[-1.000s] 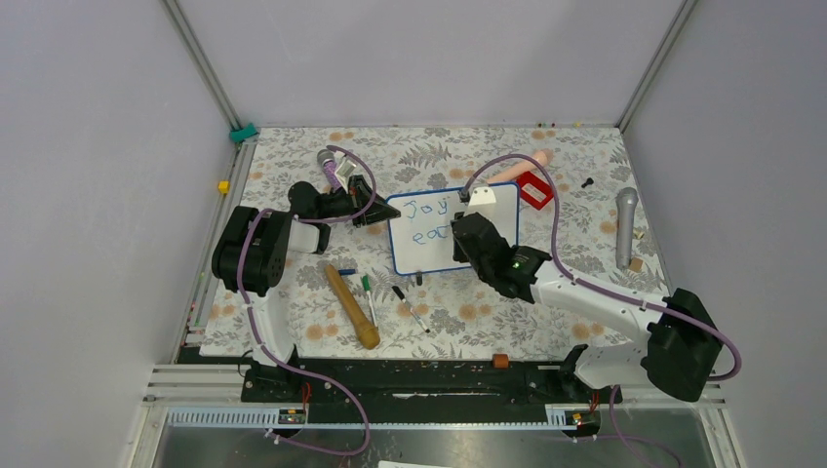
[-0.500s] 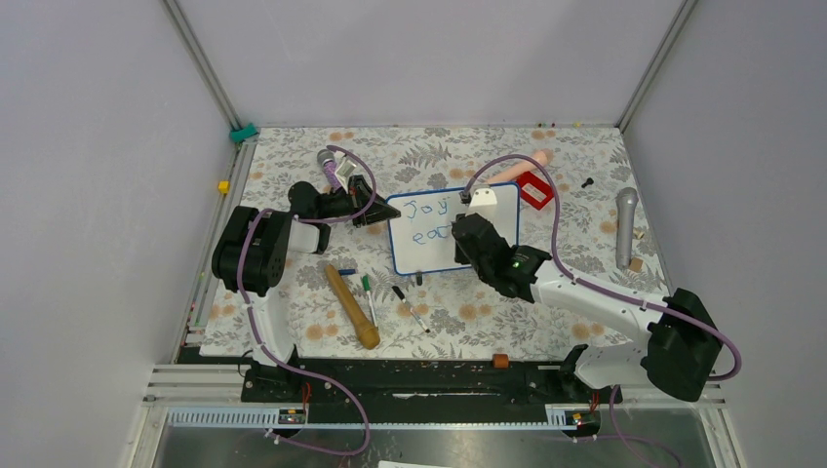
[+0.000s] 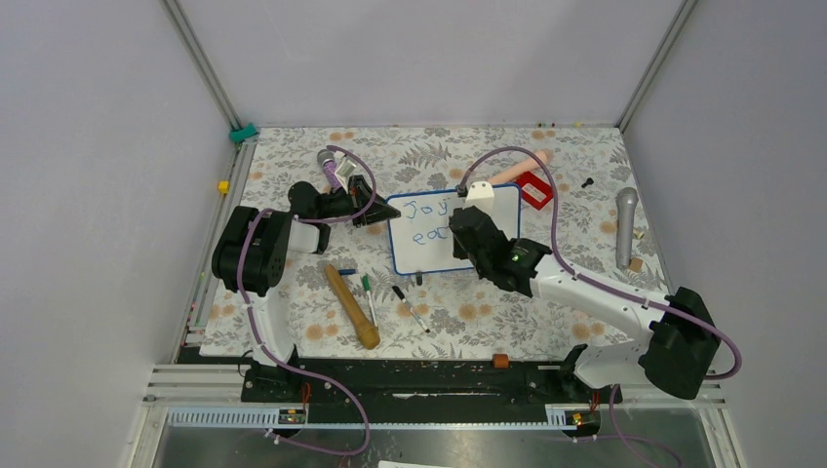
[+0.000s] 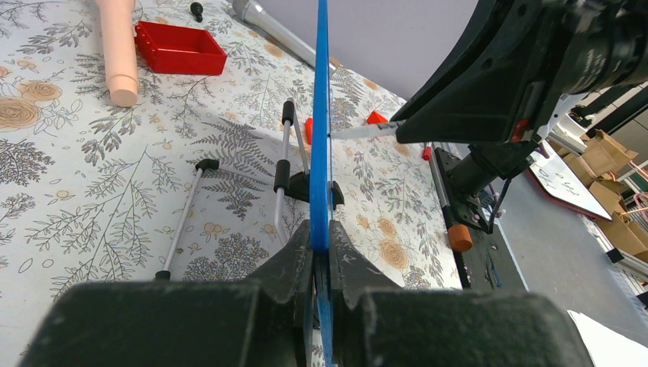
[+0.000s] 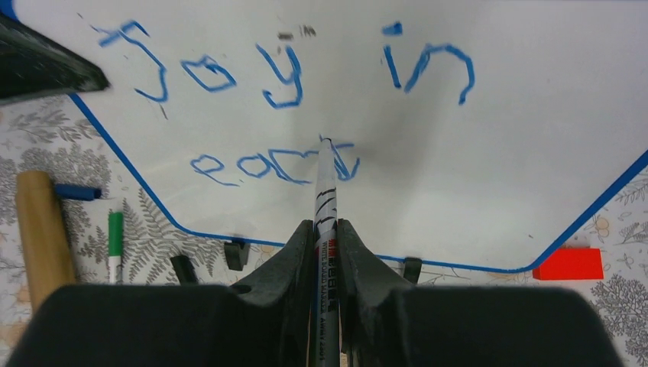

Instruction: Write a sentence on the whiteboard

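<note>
flower-and-fern printed cloth (image 3: 585, 249) is spread over the table between plain grey walls. at the left, a light wooden dowel (image 3: 351, 307) and a green-capped marker (image 3: 368, 291) are seen lying on the cloth, just in front of the board's near-left corner. the left gripper (image 4: 321, 243) is pressed together on the rectangular glossy white whiteboard (image 3: 429, 255), whose thin blue frame is pinched at its left edge between the two black fingers. the board is propped on its small black feet at mid-table, its face turned toward the arms. the blue handwritten sentence (image 5: 290, 76) is read as "joy in" on the first line. the second line begins "ea", and its later letters are blurred. the right gripper (image 5: 327, 229) is clamped on a slim white marker with black print (image 5: 325, 191), the barrel lying between the jaws and the tip touching the second line. a red square tray (image 3: 534, 188) lies just beyond the board's right corner, and a grey microphone (image 3: 625, 226) lies well apart at far right.
</note>
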Robot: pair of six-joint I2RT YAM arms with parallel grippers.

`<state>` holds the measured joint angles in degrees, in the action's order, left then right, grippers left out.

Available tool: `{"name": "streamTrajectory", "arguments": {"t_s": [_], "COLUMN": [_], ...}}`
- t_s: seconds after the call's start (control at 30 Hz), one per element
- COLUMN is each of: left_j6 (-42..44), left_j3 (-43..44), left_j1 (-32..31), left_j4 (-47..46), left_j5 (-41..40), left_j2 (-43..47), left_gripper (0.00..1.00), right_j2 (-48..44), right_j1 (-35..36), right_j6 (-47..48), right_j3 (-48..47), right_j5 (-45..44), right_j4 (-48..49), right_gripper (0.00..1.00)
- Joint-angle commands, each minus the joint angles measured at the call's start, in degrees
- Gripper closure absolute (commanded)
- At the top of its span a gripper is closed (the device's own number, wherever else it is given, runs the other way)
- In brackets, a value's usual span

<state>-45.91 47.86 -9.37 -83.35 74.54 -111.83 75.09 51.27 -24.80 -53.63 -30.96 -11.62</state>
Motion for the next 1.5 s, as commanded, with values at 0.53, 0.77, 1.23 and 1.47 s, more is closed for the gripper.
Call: {"name": "streamTrajectory", "arguments": {"t_s": [0.53, 0.77, 1.23, 1.47], "left_j6": [6.81, 6.16, 8.08, 8.87], "left_j3": [-1.36, -1.28, -4.38, -5.17], "left_j1": [-0.76, 0.16, 2.25, 2.01], "left_j4": [-1.06, -1.05, -1.02, -1.11], "left_j5": [7.82, 6.19, 5.14, 8.15], "left_j2": [-1.17, -0.89, 2.95, 3.49], "left_gripper": [1.00, 1.00, 0.77, 0.01], "right_j2": [-1.17, -16.74, -23.66, -25.03], "right_j1": [-0.11, -0.18, -3.05, -3.27], "right_j6": [-0.60, 6.47, 13.48, 12.61], "right_j3": [-2.40, 0.56, 1.85, 2.61], "right_j5": [0.33, 2.84, 9.38, 10.74], "right_j4": [-3.14, -0.66, -8.01, -8.02], "right_gripper": [1.00, 1.00, 1.00, 1.00]}}
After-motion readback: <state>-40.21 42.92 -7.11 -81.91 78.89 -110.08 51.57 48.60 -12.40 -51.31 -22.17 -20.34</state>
